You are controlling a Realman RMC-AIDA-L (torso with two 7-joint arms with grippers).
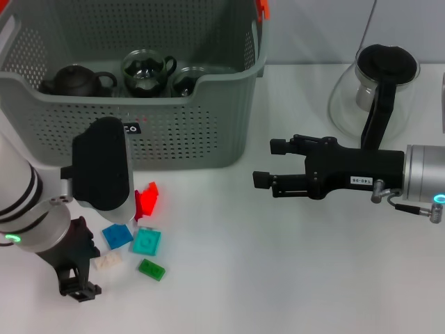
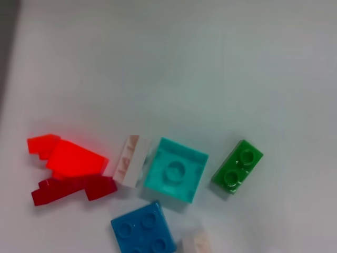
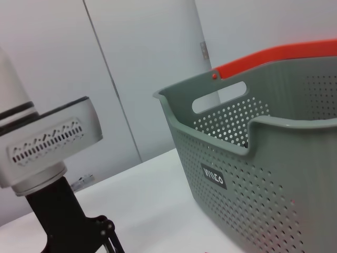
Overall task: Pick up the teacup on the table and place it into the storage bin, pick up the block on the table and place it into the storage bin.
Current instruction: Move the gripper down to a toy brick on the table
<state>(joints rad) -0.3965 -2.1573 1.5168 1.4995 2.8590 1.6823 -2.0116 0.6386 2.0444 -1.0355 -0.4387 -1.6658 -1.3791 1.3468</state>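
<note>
From the head view, the bin point(image 1: 201, 132) stands at the back left of the table point(image 1: 278, 278), and inside it sit a dark teapot point(image 1: 75, 80) and two glass cups point(image 1: 147, 71), side by side along the near wall. Just in front of the bin lies a small heap of blocks: a red one point(image 1: 146, 202), a blue one point(image 1: 117, 236), a teal one point(image 1: 147, 241), a green one point(image 1: 151, 269) and a pale one point(image 1: 108, 261). The left gripper point(image 1: 76, 289) hangs low at the near left, beside the blocks; its fingers are partly apart. The right gripper point(image 1: 268, 163) reaches in from the right, level over bare table, its two fingers apart with nothing between them. Behind it stands a glass carafe point(image 1: 375, 87) with a black lid.

The left wrist view looks straight down on the blocks: red block point(image 2: 66, 168), a white one point(image 2: 129, 161) touching the teal block point(image 2: 175, 169), the green block point(image 2: 237, 166) just apart, the blue block point(image 2: 143, 232) nearby.

The right wrist view shows the bin point(image 3: 274, 174) with its orange handle point(image 3: 274, 55), and the left arm point(image 3: 42, 147) farther off.
</note>
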